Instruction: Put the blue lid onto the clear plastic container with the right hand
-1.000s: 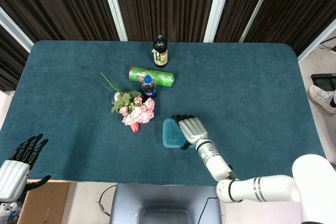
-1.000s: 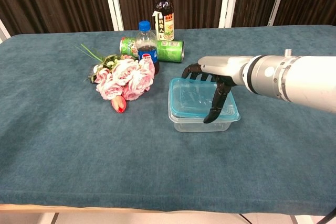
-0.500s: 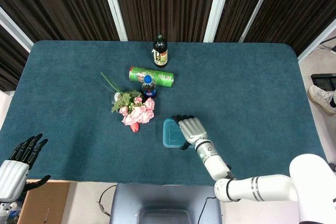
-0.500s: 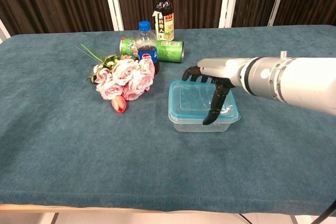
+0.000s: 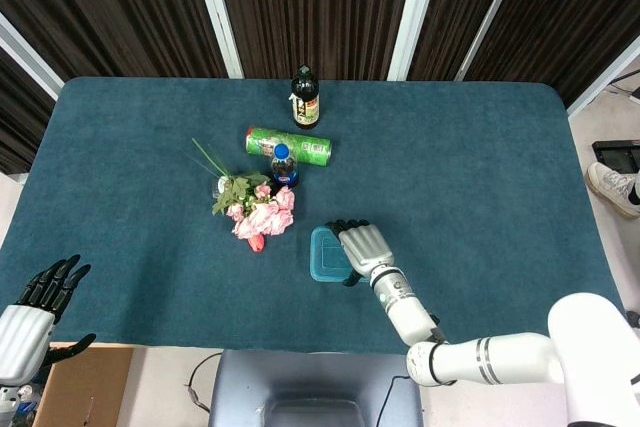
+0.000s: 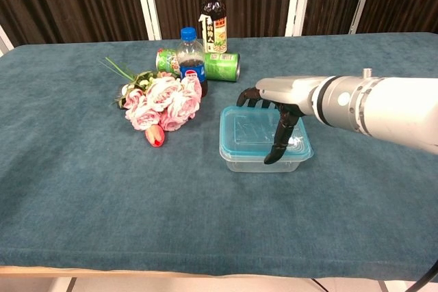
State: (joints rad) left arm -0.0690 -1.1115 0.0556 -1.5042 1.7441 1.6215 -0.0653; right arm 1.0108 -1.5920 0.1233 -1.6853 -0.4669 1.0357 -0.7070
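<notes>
- The translucent blue rectangular lid (image 6: 256,130) sat on top of the clear plastic rectangular container (image 6: 263,160), covering its whole mouth, near the front middle of the teal cloth-covered table (image 6: 102,196).
- The right hand (image 6: 277,104), silver-backed with black fingers, lay palm-down over the lid's right half.
- Its black fingers (image 6: 279,143) were spread apart and curled downward: one reached over the lid's near right edge, the others bent over the far edge.
- So the right hand was gripping the lidded container between thumb and fingers; nothing was lifted off the container.
- From the head view, the same right hand (image 5: 365,245) covered the right side of the lid (image 5: 326,253), with the silver forearm running toward the table's near edge.
- The left hand (image 5: 40,297) hung well off to the side, over the table's near left corner, fingers apart and holding nothing.
- To the left of the container, a bunch of pink artificial roses with green stems (image 6: 161,102) lay on the cloth.
- Just beyond the roses stood a blue-capped cola bottle (image 6: 191,61), with a green cylindrical can (image 6: 219,65) lying on its side behind it.
- A dark glass sauce bottle with a black cap (image 6: 213,20) stood upright at the far side.
</notes>
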